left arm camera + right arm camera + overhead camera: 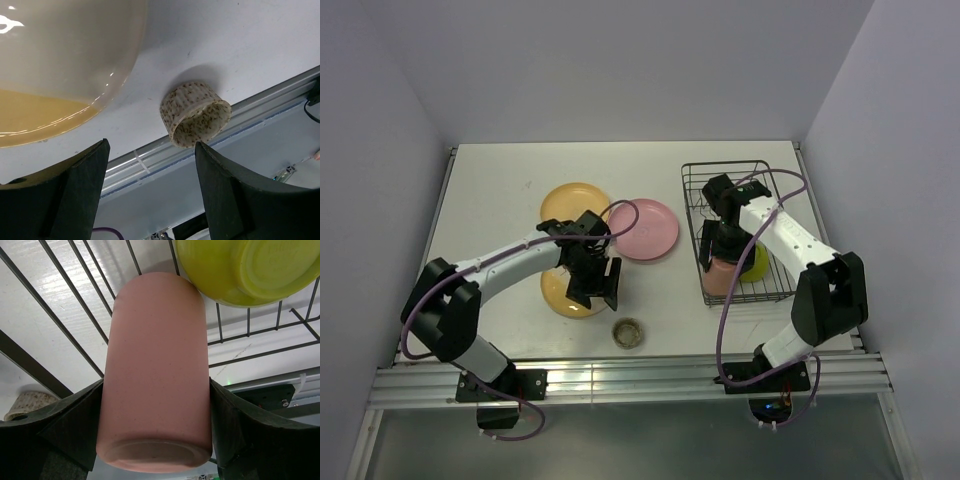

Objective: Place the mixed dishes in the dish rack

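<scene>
hard to see, left side: from overhead my left arm sits over the cream-and-yellow round plate (553,292), so only its left and near rim shows. In the left wrist view the same plate is chopped off by the top and left edges.
hard to see, right side: the pink cylindrical cup (157,340) hogs the right wrist view and hides the wires behind it. Mostly its side faces the camera, with the closed base at the near end. From overhead my own wrist covers most of it.
lime-green round bowl (245,270): underside towards me, cut off at the top of the view, right up by the cup's far end. Can't tell if they touch.
right pincer (157,390): fingers pressed on both sides of the pink cup, holding it in the near-left corner of the dark wire dish rack (692,200), which stands on the right of the white table (235,35).
left pincer (150,150): wide, nothing between the fingers, hanging by the table's front edge.
small speckled grey bowl (195,115): on the table just past my left fingertips, clear of the plate, close to the aluminium rail (260,102).
orange round plate (570,203): flat on the table, with my left wrist over its near edge.
pink round plate (645,230): beside it, with a purple cable (625,207) looping across its left rim.
</scene>
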Action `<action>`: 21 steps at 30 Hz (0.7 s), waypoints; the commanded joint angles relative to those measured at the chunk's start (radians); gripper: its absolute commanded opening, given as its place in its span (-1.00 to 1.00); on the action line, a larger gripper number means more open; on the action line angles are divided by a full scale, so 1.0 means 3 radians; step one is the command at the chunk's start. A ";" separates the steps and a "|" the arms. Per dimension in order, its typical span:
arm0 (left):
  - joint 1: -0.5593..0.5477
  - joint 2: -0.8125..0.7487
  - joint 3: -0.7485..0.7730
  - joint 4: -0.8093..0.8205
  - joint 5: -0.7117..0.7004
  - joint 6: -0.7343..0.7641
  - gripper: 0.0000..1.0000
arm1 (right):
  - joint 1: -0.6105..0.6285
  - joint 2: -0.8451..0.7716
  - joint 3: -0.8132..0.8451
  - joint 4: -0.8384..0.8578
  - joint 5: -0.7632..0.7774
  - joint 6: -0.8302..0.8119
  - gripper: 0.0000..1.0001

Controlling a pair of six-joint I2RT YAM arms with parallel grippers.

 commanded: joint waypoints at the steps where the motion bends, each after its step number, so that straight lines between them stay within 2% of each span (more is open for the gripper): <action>1: -0.0103 0.0094 0.0045 0.0085 0.0180 0.0157 0.50 | 0.0027 -0.0129 0.0033 -0.0032 0.0159 0.0059 0.61; 8: -0.0303 0.0309 0.0055 0.0009 0.0068 0.0213 0.49 | 0.0032 -0.0155 0.0028 -0.0012 0.0093 0.0049 0.69; 16: -0.0364 0.0330 -0.0001 0.0049 0.0068 0.0198 0.48 | 0.0032 -0.0048 -0.0166 0.0035 0.0200 0.0038 0.64; 19: -0.0369 0.0325 -0.0021 0.0049 0.0057 0.0203 0.47 | 0.0032 -0.0017 -0.0218 0.0014 0.0323 0.0069 0.39; 21: -0.0369 0.0325 -0.0016 0.0034 0.0042 0.0208 0.47 | 0.0027 -0.0022 -0.0228 -0.0027 0.0425 0.0094 0.13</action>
